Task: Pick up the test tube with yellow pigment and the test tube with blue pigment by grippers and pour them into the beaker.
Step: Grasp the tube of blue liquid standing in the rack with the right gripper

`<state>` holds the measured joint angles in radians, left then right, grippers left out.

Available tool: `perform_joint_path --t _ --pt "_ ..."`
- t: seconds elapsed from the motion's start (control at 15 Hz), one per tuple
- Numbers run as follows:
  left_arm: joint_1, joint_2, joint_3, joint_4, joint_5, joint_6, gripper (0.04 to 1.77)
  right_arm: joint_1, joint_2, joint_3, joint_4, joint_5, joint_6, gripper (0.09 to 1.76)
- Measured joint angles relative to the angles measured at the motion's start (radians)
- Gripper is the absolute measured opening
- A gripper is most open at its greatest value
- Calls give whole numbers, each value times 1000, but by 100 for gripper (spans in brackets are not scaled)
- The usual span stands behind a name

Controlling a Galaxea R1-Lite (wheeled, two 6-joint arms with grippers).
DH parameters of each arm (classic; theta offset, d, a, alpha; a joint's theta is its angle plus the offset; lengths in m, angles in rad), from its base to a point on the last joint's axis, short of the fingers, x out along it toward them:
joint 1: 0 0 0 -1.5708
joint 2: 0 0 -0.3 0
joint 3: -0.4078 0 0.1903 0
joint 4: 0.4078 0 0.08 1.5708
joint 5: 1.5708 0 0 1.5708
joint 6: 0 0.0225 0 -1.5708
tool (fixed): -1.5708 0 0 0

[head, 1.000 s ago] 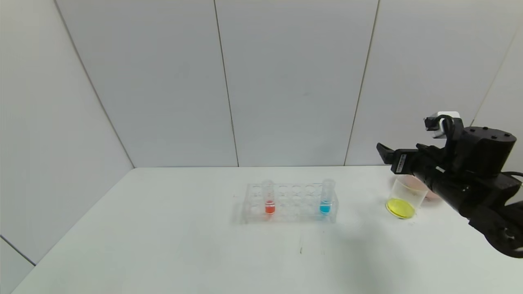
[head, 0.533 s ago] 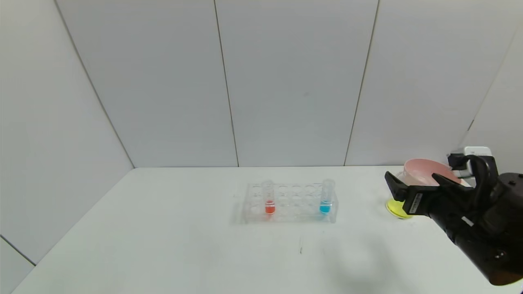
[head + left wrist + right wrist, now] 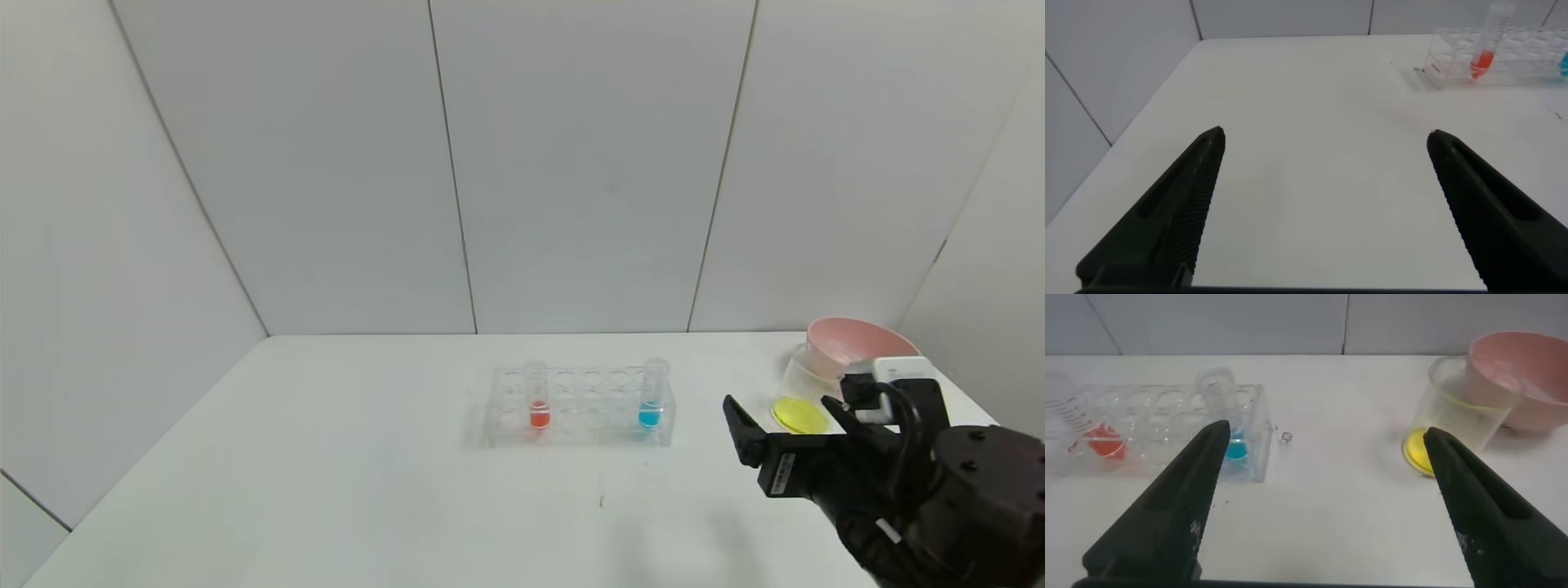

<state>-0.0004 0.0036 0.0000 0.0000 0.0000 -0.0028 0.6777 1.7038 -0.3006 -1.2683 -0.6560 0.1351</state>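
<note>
The right hand (image 3: 784,429) hangs wide open and empty over the bench (image 3: 326,490), between the beaker (image 3: 804,396) of yellow liquid and the rack (image 3: 580,406) holding the blue tube (image 3: 651,394). The left hand (image 3: 1323,192) is open too.

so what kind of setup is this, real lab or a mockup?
Looks like a staged lab-style test bench, not a working lab: a clear tube rack holding the test tube with blue pigment and a red-orange one, and a beaker with yellow liquid, on a bare white table boxed in by plain grey panels.
</note>
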Motion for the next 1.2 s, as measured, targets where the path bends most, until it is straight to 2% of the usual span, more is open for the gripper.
perform_joint_path --t 0.27,0.6,0.87,1.2 --pt "0 0 0 0 0 0 176 98 139 -73 -79 -90 4 170" --pt "0 0 0 0 0 0 176 167 307 -189 -109 -124 3 170" --pt "0 0 0 0 0 0 176 166 393 -253 -109 -136 0 170" --pt "0 0 0 0 0 0 176 106 447 -337 -104 -128 -38 170"
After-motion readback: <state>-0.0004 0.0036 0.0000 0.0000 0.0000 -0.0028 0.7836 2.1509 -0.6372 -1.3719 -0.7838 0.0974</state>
